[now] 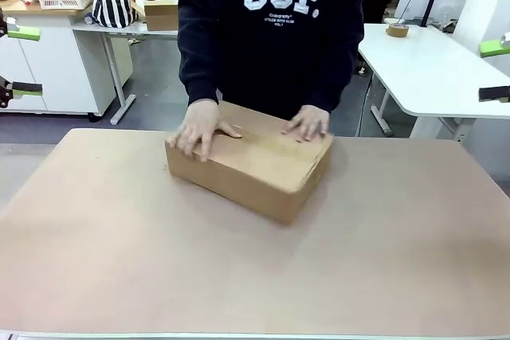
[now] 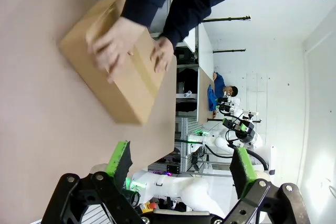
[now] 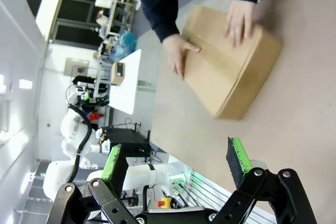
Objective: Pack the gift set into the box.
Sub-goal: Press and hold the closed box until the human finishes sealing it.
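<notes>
Resting closed on the table (image 1: pixel 119 260) in the front view, the box (image 1: pixel 255 166) is pressed from above by one hand (image 1: pixel 199 129) and a second hand (image 1: pixel 307 123) of the person. At the picture edges, well apart from it, the left gripper (image 1: pixel 20 61) and right gripper (image 1: pixel 494 69) are seen with pads spread.

Left wrist view: the left gripper (image 2: pixel 178 158) is spread wide and empty. The box (image 2: pixel 118 72) lies beyond it under both hands.

Right wrist view: the right gripper (image 3: pixel 176 156) is spread wide with nothing gripped. The box (image 3: pixel 233 74) sits ahead on the table.

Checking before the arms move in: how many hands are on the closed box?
2, both the person's. One hand presses the box top toward the robot's left; the other hand rests toward its right. None seem hidden.
</notes>
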### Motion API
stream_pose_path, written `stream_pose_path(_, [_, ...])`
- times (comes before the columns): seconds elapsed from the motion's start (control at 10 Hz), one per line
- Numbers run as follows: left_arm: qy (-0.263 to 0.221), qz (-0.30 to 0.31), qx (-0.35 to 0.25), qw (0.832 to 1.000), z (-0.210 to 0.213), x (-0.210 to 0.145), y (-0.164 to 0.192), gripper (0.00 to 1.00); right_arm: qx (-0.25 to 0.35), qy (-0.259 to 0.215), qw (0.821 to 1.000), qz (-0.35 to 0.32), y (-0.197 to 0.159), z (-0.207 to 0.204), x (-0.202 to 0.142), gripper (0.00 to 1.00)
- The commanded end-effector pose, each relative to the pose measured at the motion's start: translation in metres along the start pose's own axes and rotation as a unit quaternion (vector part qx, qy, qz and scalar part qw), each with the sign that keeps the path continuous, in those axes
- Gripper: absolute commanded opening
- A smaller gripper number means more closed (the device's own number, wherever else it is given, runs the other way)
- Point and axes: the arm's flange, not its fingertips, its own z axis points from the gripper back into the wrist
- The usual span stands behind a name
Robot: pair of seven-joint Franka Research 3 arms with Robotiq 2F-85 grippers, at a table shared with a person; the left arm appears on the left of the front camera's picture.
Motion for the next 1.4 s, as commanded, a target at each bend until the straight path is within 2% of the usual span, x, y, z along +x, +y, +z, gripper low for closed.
stream_pose_path(0.0, [-0.002,-0.010,-0.010,1.000,-0.0023,0.0014,0.0006,1.00,0.013,-0.005,1.000,0.012,0.0007,-0.0016,0.0037,1.00])
stream_pose_path(1.3, [-0.002,-0.010,-0.010,1.000,-0.0023,0.0014,0.0006,1.00,0.013,-0.005,1.000,0.012,0.0007,-0.0016,0.0037,1.00])
